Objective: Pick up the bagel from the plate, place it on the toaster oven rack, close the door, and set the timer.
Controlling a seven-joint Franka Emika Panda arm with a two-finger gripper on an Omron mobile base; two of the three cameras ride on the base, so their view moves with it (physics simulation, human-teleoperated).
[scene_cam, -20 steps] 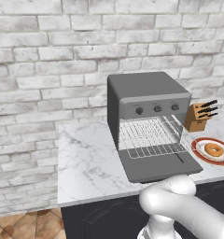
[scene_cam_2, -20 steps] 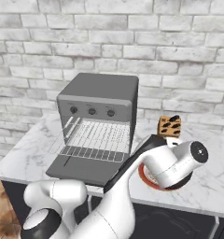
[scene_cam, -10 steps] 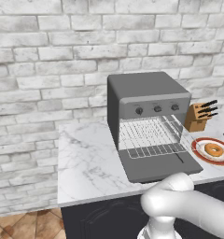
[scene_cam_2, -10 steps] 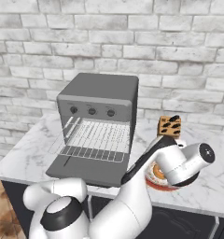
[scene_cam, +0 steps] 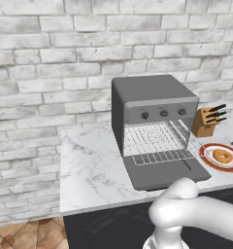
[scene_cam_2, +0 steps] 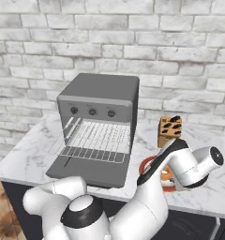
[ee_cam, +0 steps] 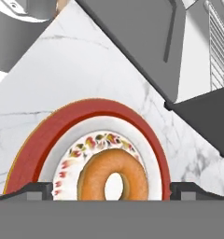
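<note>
The bagel (ee_cam: pixel 113 179), a golden-brown ring, lies in the middle of the white plate with its red rim (ee_cam: pixel 86 114). My gripper (ee_cam: pixel 113 191) hangs open above it, one dark fingertip (ee_cam: pixel 37 189) on each side of the plate's width, holding nothing. In the left base view the bagel (scene_cam: pixel 222 156) and plate (scene_cam: pixel 206 156) sit right of the toaster oven. The oven's door (scene_cam: pixel 162 171) lies open and flat, and the wire rack (scene_cam: pixel 155 141) shows in the cavity. From the right base view my arm (scene_cam_2: pixel 189 164) covers most of the plate (scene_cam_2: pixel 145 164).
A wooden knife block (scene_cam: pixel 208 120) stands behind the plate by the brick wall. The door's edge lies close to the plate's left side. A grey round vessel (ee_cam: pixel 16 28) stands beyond the plate. The counter's front edge runs just below the door.
My hand has swung a little further right and down over the plate. The bagel, plate and oven have stayed put, and the jaws remain wide.
</note>
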